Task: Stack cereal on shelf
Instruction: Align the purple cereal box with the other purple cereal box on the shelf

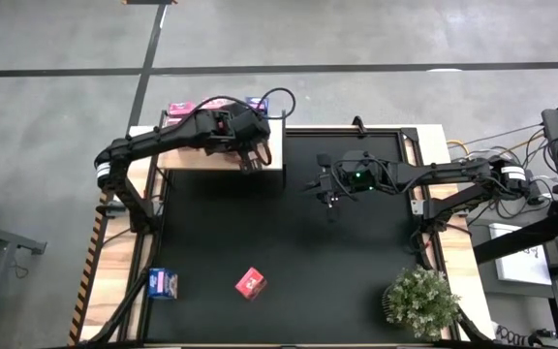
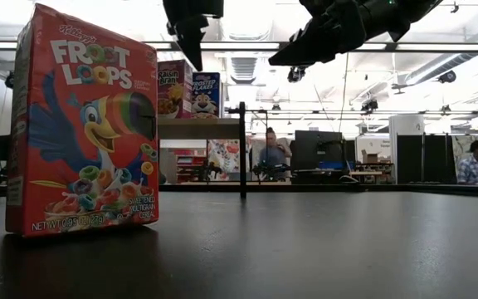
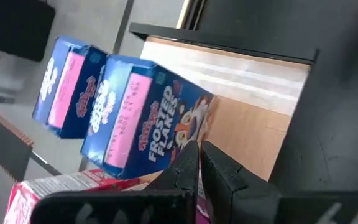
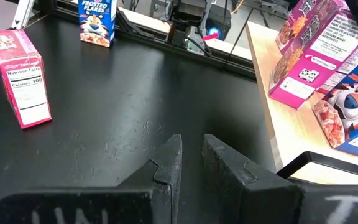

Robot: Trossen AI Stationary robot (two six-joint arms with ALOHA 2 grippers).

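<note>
1. The desk (image 1: 289, 242), covered by a black mat, spreads out under both arms.
2. The pale wooden shelf (image 1: 271, 155) stands at the desk's far left corner, directly beneath the left gripper (image 1: 250, 160).
3. A potted plant (image 1: 420, 301) sits at the desk's near right corner, well apart from both grippers.
4. The left gripper hangs just above the shelf's front edge with its fingers pressed together and nothing between them.
5. The right gripper (image 1: 329, 194) hovers over the middle of the mat, well clear of any box; its fingers stand slightly parted with only a narrow gap, pinching nothing.
6. Cereal boxes on the shelf: pink boxes (image 1: 178, 110) and two blue Frosted Flakes boxes (image 1: 256, 103) stand along the back, just beyond the left gripper.
7. A red Froot Loops box (image 1: 251, 282) stands on the mat near the front edge, well apart from both grippers.
8. Another blue Frosted Flakes box (image 1: 165, 283) lies at the desk's near left edge, to the left of the red box.
</note>
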